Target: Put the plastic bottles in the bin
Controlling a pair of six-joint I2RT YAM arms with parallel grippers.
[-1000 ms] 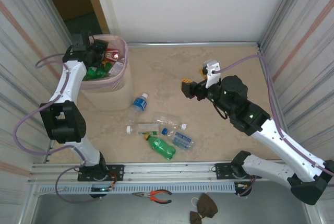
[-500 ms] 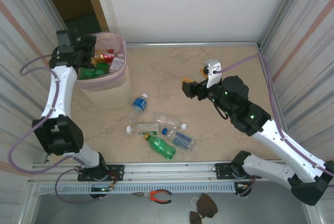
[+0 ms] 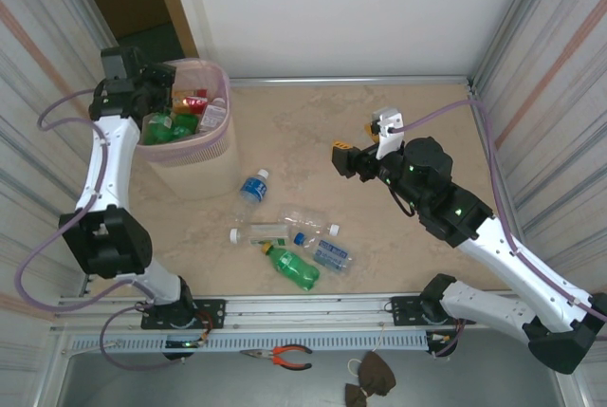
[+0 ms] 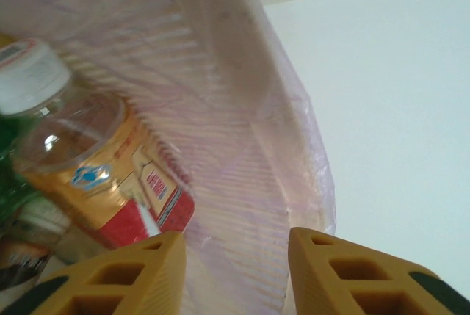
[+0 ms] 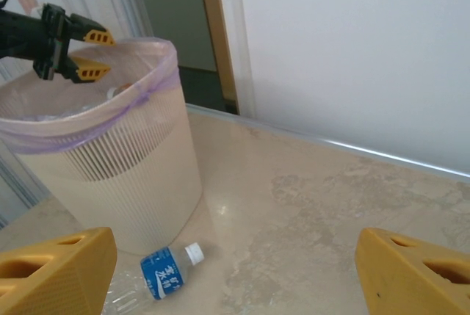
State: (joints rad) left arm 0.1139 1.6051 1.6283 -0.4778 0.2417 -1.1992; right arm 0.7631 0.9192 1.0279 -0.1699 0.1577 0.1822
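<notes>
- Reading the top view with the far wall as 12: the bin (image 3: 201,172) sits up in the 10 o'clock corner of the table (image 3: 303,122). It has a pink liner folded over the rim and a beige ribbed body.
- There's already a pile in it. A red-labelled bottle (image 3: 197,101) and a dark green bottle (image 3: 175,127) lie on top. The left wrist cam looks right at an orange-labelled bottle (image 4: 81,157) with a white cap, lying close to the liner.
- The left gripper (image 5: 95,54) hangs at the bin's rim on the 10 o'clock side, fingers pointing in over the opening. The jaws are apart by a modest gap with nothing between them, and closing.
- The right gripper (image 5: 235,263) hovers above the table a bit toward 1 o'clock of centre, aimed at the bin. Its jaws are spread wide and empty.
- Loose on the table, a blue-labelled bottle (image 3: 252,186) with a white cap lies just off the bin's foot at 5 o'clock.
- A clump lies nearer the arms, around 6 o'clock of centre:
  - a clear bottle (image 3: 267,232) on its side
  - a crumpled clear bottle (image 3: 308,220) right beside it
  - a blue-capped bottle (image 3: 327,253)
  - a bright green bottle (image 3: 294,269), nearest the arm bases
- Red-handled pliers (image 3: 285,357) lie on the ledge below the table edge at 6 o'clock.
</notes>
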